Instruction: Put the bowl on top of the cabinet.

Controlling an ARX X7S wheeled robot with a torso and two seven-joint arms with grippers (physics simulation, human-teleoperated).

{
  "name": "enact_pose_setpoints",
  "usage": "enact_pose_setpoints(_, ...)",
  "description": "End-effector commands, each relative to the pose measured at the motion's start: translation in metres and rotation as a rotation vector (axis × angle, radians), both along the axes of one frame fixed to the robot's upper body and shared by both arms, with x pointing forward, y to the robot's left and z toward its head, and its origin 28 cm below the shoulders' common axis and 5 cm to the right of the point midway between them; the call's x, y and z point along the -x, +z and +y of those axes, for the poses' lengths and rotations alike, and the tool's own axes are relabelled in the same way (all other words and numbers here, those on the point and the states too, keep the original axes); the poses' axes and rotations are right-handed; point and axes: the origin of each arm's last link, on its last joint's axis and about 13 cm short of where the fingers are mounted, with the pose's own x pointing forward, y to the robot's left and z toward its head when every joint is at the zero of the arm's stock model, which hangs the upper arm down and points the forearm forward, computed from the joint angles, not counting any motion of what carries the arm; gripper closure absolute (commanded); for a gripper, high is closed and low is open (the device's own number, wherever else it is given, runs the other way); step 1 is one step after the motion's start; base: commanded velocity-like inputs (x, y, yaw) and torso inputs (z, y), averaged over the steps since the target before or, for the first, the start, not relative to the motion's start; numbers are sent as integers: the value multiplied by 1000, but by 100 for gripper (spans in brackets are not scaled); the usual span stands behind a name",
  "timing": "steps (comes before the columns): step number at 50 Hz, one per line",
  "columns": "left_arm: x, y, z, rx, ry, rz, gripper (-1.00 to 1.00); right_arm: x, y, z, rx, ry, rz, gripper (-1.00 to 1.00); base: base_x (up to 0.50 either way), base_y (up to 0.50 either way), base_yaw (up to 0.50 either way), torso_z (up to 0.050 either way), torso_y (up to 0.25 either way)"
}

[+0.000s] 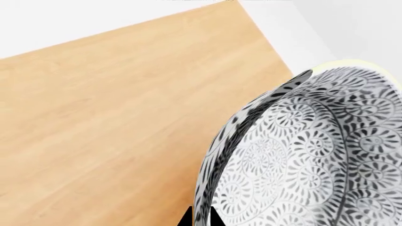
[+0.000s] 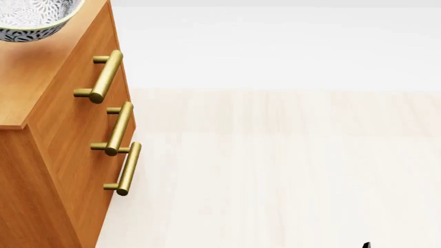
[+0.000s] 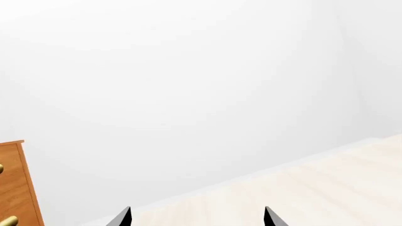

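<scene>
Held just above the cabinet's [image 2: 41, 72] light wooden top, near its front edge above the three brass handles [image 2: 103, 76], is the bowl [image 2: 31, 18]. Left gripper [image 1: 201, 219] pinches the bowl's rim between closed-in tips. Right gripper [image 3: 197, 216] hangs spread apart, empty, beside the cabinet.

Bowl [image 2: 31, 20], deep and round, white ceramic with dense grey-black floral scrolls inside and out and a thin pale yellowish rim, held just above the light wood top of the cabinet [image 2: 28, 82], partly cut off by the head view's edge. Cabinet orange-brown, front bearing three brass bar handles in a row, standing on pale flooring
</scene>
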Motion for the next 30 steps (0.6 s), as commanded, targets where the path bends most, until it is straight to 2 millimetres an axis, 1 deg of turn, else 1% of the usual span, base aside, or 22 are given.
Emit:
enact_pose_setpoints(1,1,2,4,10,19,-18,100,0,0,0,1,0,1,-100,0,0,0,0,0)
enact_pose_setpoints(12,-3,-5,5,10,21,-6,100,0,-1,0,1,-2,1,-100,0,0,0,0,1)
enact_pose_setpoints(18,-2,-3,5,10,23,-12,100,0,-1,0,1,-4,1,-100,0,0,0,0,0)
enact_pose_setpoints(30,-2,-4,8,-2,38,-7,100,0,-1,0,5,-1,3,-100,0,0,0,0,1)
